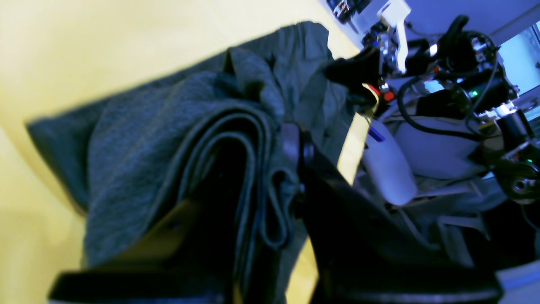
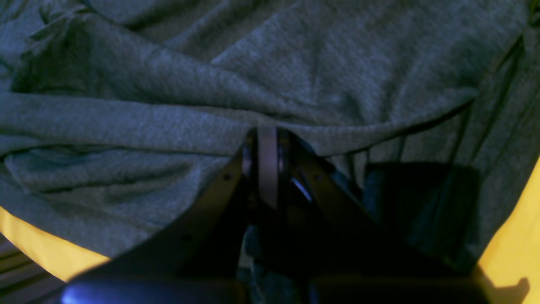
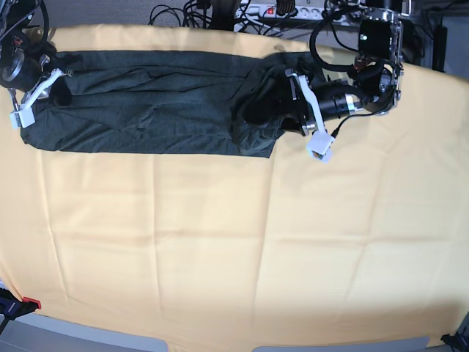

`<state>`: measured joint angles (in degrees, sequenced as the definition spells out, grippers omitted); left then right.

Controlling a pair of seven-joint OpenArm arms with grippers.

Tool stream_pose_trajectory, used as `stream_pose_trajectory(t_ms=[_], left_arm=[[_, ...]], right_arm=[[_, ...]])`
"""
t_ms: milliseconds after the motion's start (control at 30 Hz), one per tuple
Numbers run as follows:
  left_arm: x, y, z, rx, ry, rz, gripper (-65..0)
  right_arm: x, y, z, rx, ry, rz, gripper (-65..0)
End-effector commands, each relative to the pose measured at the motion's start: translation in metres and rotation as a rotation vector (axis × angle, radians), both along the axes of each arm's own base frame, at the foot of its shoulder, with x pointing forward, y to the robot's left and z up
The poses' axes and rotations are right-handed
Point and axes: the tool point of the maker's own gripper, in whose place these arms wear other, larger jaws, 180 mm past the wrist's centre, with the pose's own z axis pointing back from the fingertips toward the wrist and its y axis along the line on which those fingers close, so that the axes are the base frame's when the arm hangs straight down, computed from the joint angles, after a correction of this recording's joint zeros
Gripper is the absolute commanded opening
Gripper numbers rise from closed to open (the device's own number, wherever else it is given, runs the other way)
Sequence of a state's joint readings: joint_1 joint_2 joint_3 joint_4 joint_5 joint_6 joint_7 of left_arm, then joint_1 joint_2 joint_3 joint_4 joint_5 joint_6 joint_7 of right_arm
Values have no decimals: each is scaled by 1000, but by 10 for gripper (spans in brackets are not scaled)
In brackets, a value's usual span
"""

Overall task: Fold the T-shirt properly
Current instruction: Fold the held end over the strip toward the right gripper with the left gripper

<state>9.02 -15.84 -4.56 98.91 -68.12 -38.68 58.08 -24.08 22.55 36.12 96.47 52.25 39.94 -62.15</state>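
Note:
The dark grey-green T-shirt (image 3: 146,103) lies stretched in a long band across the far side of the table. My left gripper (image 3: 253,110) is at the shirt's right end, where the cloth bunches up. In the left wrist view the left gripper (image 1: 274,169) is shut on several folded layers of the T-shirt (image 1: 139,139). At the shirt's left end sits my right gripper (image 3: 62,92). In the right wrist view the right gripper (image 2: 268,135) has its fingers pinched together on a fold of the T-shirt (image 2: 270,63), which fills most of that view.
A pale yellow tablecloth (image 3: 234,242) covers the whole table in front of the shirt. Cables and a power strip (image 3: 278,11) run along the back edge. A red clamp (image 3: 29,303) sits at the front left corner. Robot hardware (image 1: 455,84) shows beyond the shirt.

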Motion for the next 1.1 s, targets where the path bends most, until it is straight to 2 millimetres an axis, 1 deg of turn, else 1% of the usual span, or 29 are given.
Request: stream_pose_trajectory(t_ms=[0,100,267,433,567,733,867,900,933,1000,1033,1067], left_arm=[[5,-4,17,-57,-45,5,-650],[6,-16,18,-57,-58,-9,-650],[4,-47,13,-25,-98,-51,-650],[10,-73,10,12,-113,-54,-650],[7,-94,10,21,-128,-68,-650],[3,-111,12,19,-141,-79,-650],[8,-117,16,-1,-129,-43,-642],[9,-120,18,-14,-129,-41,-584],[8,-124,22,-33,-128,-41,-512],[8,-129,29,-70,-123,-40,-352],[8,-131,33,-90,-119,-39,-293],[8,-133,36,-104,-118,-38,-267]], right_arm=[[1,-5,5,-20,0,12,-650],[1,-5,5,-20,-1,11,-650],[1,-5,5,-20,-2,11,-650],[1,-5,5,-20,-1,12,-650],[1,-5,5,-20,-1,12,-650],[1,-5,5,-21,0,12,-650],[1,-5,5,-20,0,12,-650],[1,-5,5,-20,0,12,-650],[1,-5,5,-20,0,12,-650],[1,-5,5,-20,0,12,-650],[1,-5,5,-20,0,12,-650],[1,-5,5,-20,0,12,-650]])
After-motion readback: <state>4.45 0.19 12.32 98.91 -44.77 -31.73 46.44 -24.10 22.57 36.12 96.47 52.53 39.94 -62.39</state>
